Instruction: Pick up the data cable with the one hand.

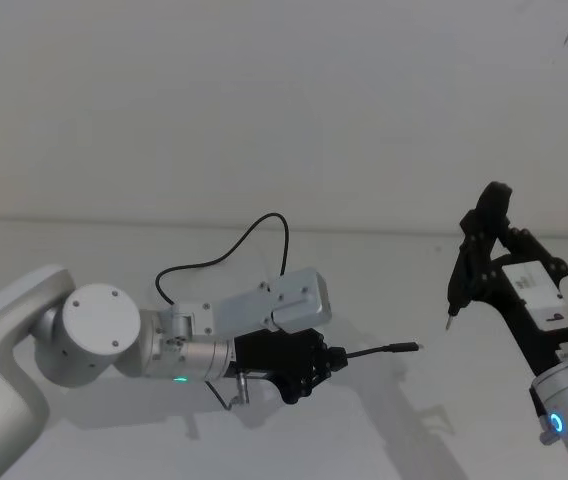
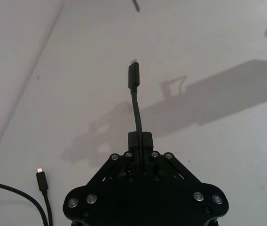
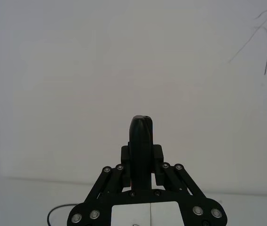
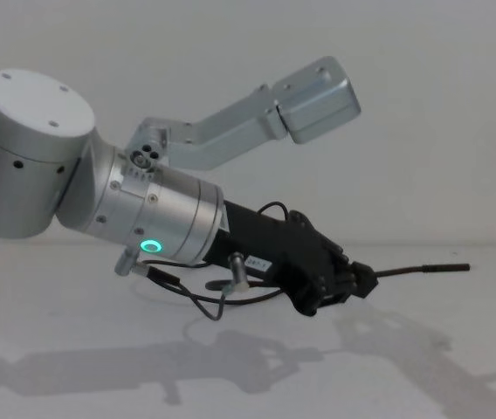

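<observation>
One end of data cable (image 1: pixel 379 350) in left gripper (image 1: pixel 336 357), jaws closed

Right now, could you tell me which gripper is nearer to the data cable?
Left. The left gripper has its jaws shut on the data cable close to one end; the right gripper hangs off to the right, clear of it.

Head above, chest beside data cable (image 1: pixel 384 349)
</observation>
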